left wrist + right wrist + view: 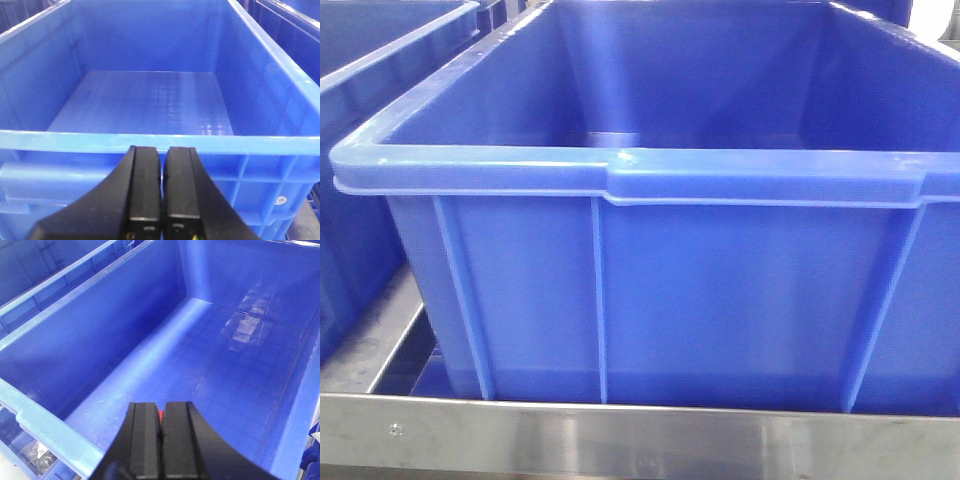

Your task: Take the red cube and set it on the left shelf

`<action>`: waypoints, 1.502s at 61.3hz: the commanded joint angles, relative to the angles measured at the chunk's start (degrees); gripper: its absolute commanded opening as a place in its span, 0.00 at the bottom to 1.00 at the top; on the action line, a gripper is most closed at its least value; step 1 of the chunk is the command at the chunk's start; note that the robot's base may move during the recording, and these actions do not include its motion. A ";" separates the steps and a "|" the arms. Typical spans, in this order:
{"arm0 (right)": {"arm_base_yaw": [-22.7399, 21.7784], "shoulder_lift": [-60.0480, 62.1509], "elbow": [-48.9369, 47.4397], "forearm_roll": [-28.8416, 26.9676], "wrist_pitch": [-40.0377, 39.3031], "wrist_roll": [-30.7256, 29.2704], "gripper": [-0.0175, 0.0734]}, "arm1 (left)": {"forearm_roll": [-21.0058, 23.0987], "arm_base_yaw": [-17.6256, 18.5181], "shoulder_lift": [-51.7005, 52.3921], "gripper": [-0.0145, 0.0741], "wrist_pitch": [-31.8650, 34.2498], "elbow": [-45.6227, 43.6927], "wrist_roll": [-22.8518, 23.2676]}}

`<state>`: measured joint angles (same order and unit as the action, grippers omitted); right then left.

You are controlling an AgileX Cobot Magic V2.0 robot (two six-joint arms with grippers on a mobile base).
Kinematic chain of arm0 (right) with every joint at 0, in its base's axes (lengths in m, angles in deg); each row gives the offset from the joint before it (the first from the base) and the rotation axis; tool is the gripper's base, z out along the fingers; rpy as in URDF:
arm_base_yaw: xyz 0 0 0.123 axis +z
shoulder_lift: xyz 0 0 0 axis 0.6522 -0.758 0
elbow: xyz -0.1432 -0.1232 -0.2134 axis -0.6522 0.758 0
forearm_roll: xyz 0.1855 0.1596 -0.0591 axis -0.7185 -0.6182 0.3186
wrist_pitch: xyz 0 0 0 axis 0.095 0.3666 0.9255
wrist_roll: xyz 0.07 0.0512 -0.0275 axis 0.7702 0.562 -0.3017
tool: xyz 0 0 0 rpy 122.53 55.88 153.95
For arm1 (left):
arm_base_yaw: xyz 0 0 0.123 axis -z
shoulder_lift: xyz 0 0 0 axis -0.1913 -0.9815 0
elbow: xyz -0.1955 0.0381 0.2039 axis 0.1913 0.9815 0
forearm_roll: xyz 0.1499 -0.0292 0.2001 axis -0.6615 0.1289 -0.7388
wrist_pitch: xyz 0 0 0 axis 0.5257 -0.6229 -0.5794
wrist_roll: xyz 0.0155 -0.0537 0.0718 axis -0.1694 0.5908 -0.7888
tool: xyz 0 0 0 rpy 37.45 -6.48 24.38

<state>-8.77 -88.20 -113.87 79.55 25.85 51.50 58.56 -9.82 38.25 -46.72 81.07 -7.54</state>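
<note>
Only a thin red sliver of the red cube [160, 415] shows, wedged between the tips of my right gripper [161, 404], which is shut on it and hangs above the floor of a big deep-blue crate [45, 426]. That crate [620, 170] stands on the left shelf, whose steel front rail [640, 440] crosses the bottom of the front view. My left gripper [162, 148] is shut with nothing in it, just outside the crate's near rim [150, 141] and level with it. Neither gripper shows in the front view.
A second blue crate [360, 60] stands to the left on the same rack, with a narrow gap between the two. Another blue crate [295, 35] sits beyond the right wall in the left wrist view. The crate walls are tall and ribbed.
</note>
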 commanded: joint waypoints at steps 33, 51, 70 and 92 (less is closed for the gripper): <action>-21.68 13.34 19.98 -2.03 -21.67 -0.42 0.27 | 0.36 0.33 0.84 0.28 4.94 1.32 0.05; -35.12 28.67 31.28 -2.03 -25.13 -0.42 0.27 | 0.36 0.33 0.84 0.28 4.94 1.32 0.05; -36.65 33.79 34.74 -3.87 -24.54 -2.30 0.27 | 0.36 0.33 0.84 0.28 4.94 1.32 0.05; -36.65 33.79 34.74 -6.86 -25.64 -6.77 0.27 | 0.36 0.33 0.84 0.28 4.94 1.32 0.05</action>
<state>-45.08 -55.71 -78.25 72.96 5.74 45.62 58.56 -9.82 38.25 -46.82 81.07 -7.54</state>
